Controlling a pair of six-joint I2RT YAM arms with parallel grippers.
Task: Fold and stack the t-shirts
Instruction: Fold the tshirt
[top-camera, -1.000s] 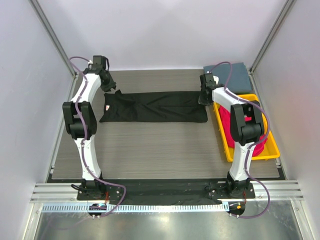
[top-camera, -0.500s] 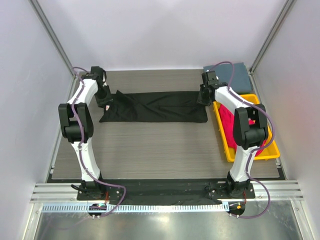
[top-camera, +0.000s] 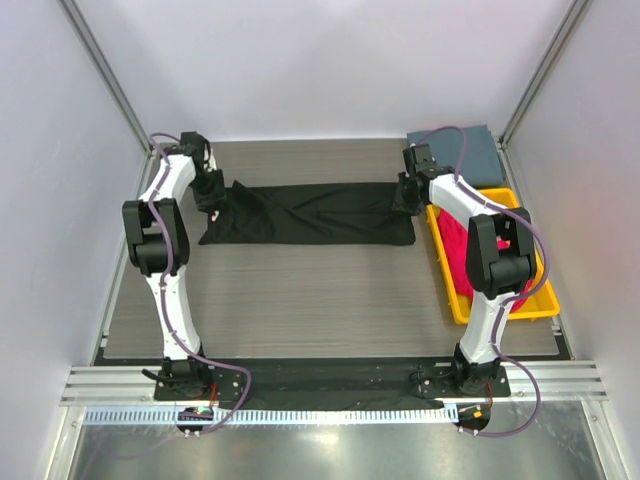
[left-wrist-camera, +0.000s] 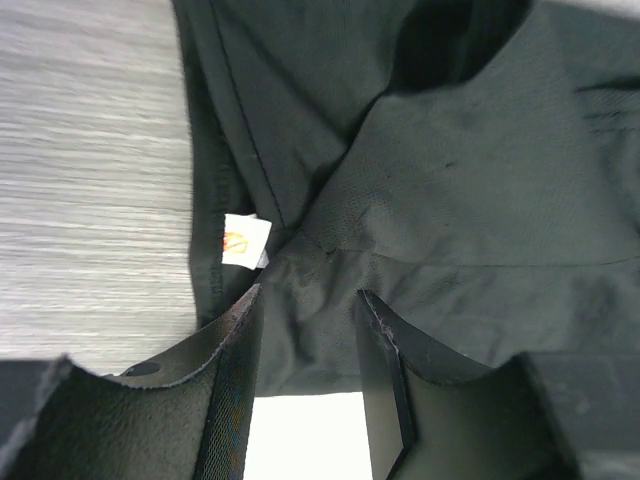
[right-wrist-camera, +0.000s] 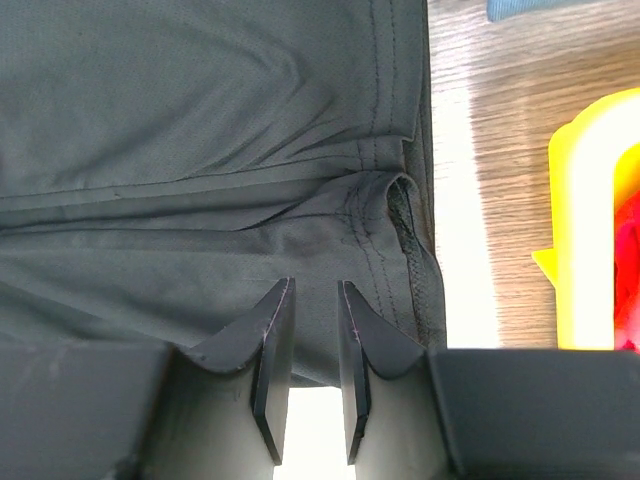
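Observation:
A black t-shirt (top-camera: 310, 212) lies spread as a long band across the far part of the table. My left gripper (top-camera: 213, 190) is low at its far left corner, jaws open and straddling the cloth edge (left-wrist-camera: 307, 300) beside the small red-white neck label (left-wrist-camera: 245, 243). My right gripper (top-camera: 405, 195) is low at the far right corner by the hem (right-wrist-camera: 315, 290). Its jaws stand a narrow gap apart with cloth showing between them. A slate grey-blue t-shirt (top-camera: 470, 155) lies folded at the far right. Magenta-red t-shirts (top-camera: 465, 255) fill the tray.
A yellow plastic tray (top-camera: 545, 300) stands along the table's right side, close to my right arm; its corner shows in the right wrist view (right-wrist-camera: 590, 220). Metal frame posts and white walls bound the table on the left, right and back.
My left gripper has come down from the far left corner of the table onto the shirt's left end, and the cloth there lies as before. My right gripper shifted slightly at the right end.

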